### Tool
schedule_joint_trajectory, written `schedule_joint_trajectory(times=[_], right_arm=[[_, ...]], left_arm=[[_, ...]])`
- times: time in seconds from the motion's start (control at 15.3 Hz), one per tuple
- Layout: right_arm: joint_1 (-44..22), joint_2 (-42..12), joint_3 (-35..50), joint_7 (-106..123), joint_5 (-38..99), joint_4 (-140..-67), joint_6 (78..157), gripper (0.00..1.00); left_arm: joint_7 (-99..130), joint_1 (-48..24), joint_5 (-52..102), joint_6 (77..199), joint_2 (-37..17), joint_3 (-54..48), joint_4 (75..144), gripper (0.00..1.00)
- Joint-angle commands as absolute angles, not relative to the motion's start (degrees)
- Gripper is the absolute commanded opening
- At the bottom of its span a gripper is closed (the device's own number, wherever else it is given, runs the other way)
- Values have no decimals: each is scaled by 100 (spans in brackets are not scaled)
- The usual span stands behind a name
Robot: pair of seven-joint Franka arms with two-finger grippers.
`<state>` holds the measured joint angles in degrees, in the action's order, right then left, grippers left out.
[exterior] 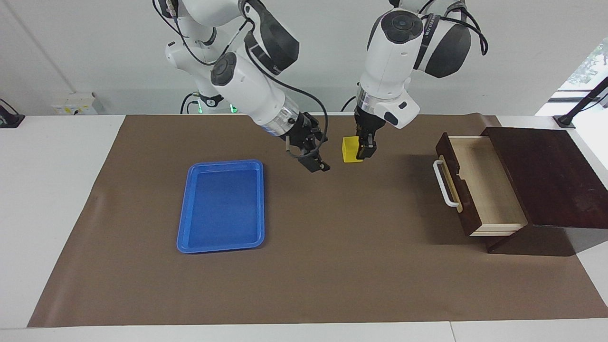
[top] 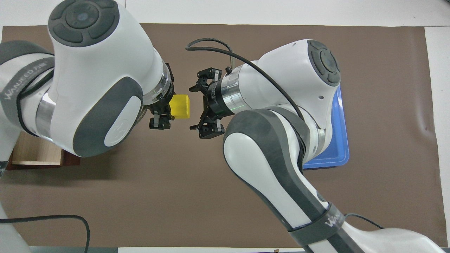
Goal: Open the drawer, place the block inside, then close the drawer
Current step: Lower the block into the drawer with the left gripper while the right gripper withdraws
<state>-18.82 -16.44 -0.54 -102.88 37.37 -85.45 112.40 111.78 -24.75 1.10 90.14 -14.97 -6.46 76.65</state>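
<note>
While the left gripper clamps the smooth yellow block at upper centre, the right gripper hangs beside it, spread wide.

Non-task stuff: flat blue tray sits empty on the brown mat, toward the right arm's end of the table. Mat covers most of the white table, bare white margins showing at both ends and along the edge farthest from the robots. White socket box on the wall past the table at the right arm's end.
</note>
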Motion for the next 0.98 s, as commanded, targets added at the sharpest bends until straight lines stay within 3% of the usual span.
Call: schedule_joint_trajectory(times=[0.0,0.52,0.91], right_arm=[[-1294,-1494,0,-9654,3455,-8526,10935,100],[-159,-1161,-17,-5544,2033,-8279,9275,100],[-35,-625,-18,-2421,608,-8279,8658,100]], left_arm=[[10707,-2198,44,8860,-1372,-633,7646,0],[8625,-591,44,8894,-1046,-633,8226,0],[7226,535,-132,9754,-678,-633,9130,0]])
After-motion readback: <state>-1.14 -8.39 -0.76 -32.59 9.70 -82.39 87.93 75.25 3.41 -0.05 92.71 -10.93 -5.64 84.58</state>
